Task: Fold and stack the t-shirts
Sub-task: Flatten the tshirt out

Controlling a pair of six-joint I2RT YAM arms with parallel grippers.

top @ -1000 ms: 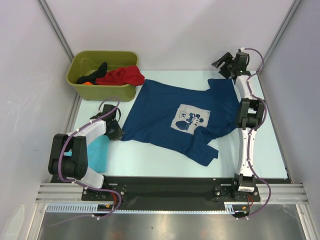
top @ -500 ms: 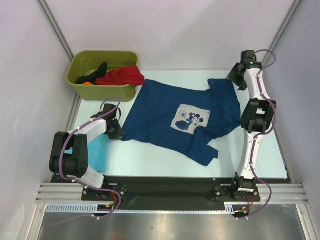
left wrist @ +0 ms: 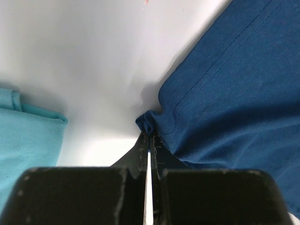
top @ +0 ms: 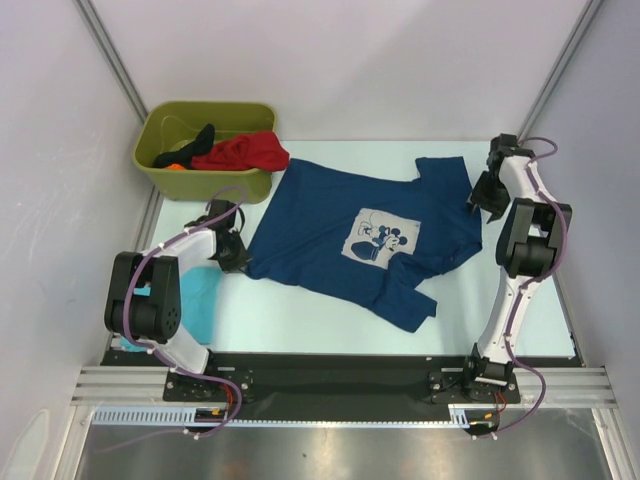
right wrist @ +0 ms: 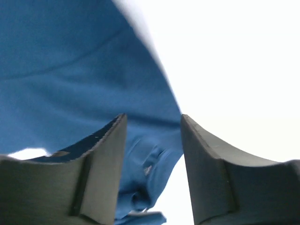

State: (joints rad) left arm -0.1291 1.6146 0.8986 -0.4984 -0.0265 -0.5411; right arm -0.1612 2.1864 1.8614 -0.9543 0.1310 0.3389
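At the near left of the pale table (top: 300, 312), a light turquoise t-shirt (top: 203, 303) lies partly under the left arm. Just beyond it, the left gripper (left wrist: 150, 138) sits low at the table, its two fingers pressed together on a small bunched pinch at the bottom-left corner of the navy blue t-shirt (top: 330, 225). The left wrist view shows the stitched hem running away from that pinch, with a strip of bare table between the navy cloth and the turquoise one.

The navy shirt lies chest-up across the middle of the table, its grey-white cartoon print (top: 382, 237) facing up. Its near sleeve is crumpled toward the front edge.

On the right, the right gripper (right wrist: 152, 123) is over the shirt's right edge near the far sleeve, fingers spread apart with nothing between them. Navy cloth shows below it, but whether it touches the cloth I cannot tell.

At the far left corner stands an olive-green bin (top: 160, 173) holding a red t-shirt (top: 245, 152), draped over its rim, and a black garment (top: 198, 137).
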